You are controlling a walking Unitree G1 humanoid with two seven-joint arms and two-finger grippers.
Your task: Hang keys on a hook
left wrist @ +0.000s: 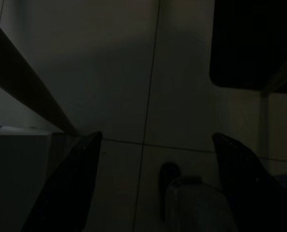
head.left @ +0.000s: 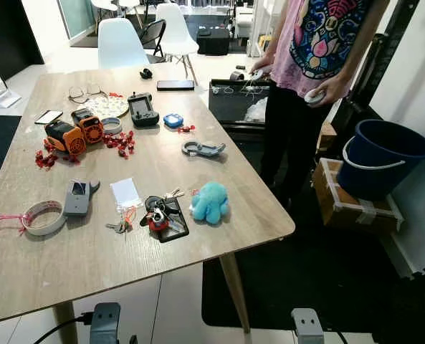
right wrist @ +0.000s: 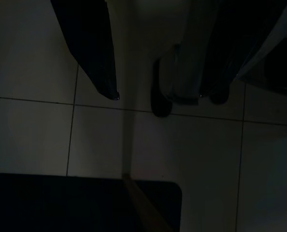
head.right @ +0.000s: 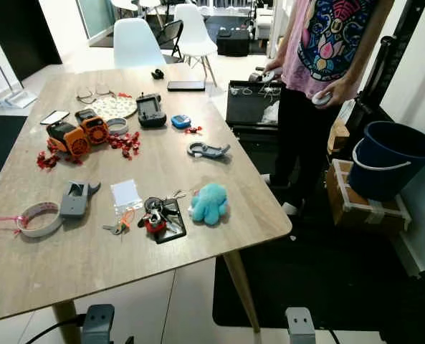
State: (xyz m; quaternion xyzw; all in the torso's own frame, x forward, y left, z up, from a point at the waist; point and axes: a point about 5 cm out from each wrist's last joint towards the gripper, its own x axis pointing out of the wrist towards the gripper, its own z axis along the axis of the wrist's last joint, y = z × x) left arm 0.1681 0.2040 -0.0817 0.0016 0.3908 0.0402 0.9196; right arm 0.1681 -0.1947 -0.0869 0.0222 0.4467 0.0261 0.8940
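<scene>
Keys (head.left: 162, 213): on table (head.left: 198, 186) near its front edge, beside teal plush (head.left: 210, 202), among clutter. Both arms hang idle below; left gripper (left wrist: 153, 183) spread, right gripper (right wrist: 182, 72) spread. Risks: snagging neighbouring items, pushing keys off the edge; grey carabiner-style hook visible on table.

In the eye views, two grey metal brackets show at the robot's front, a left bracket (head.left: 105, 320) and a right bracket (head.left: 307, 326), each a squared block with rounded corners. A black cable (head.left: 63, 327) runs to the left one. In the dark wrist views, the left gripper (left wrist: 155, 181) and right gripper (right wrist: 177, 63) each have long, black, tapering fingers (left wrist: 68, 186) with pointed tips.
</scene>
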